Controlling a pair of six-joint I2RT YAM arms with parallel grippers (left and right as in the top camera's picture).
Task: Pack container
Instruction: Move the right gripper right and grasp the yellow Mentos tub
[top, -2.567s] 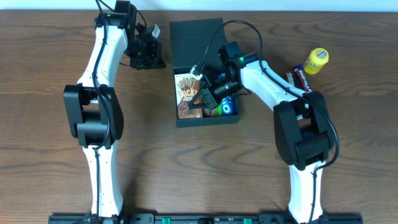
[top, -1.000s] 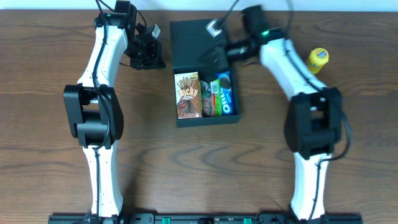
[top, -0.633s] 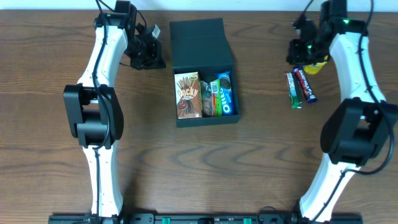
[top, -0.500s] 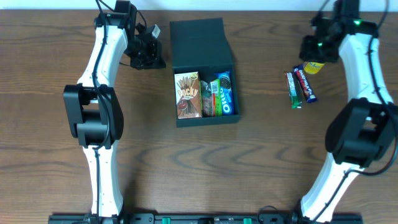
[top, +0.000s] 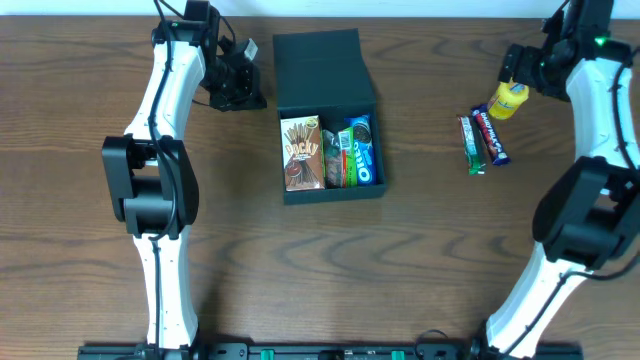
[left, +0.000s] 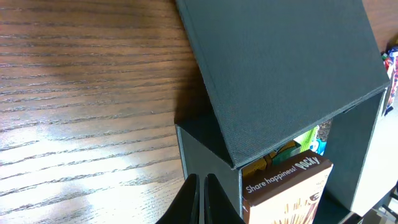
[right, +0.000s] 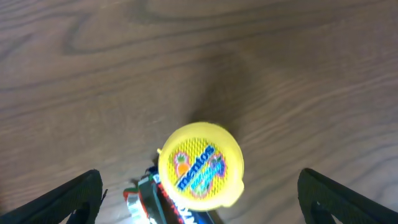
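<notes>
I have the right arm stretched toward the far right corner, right gripper (top: 522, 68) spread wide over the yellow Mentos tub (right: 200, 163) and holding nothing. The left arm reaches to the far edge, left gripper (left: 200, 198) pinched closed and empty just left of the container (top: 322, 62). Container sits mid-table near the far edge, lid open, snacks (top: 330, 152) inside.

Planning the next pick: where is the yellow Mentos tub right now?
Overhead, the Mentos tub stands on the right side of the table, by the far ends of two snack bars, beneath the open right claw.
</notes>
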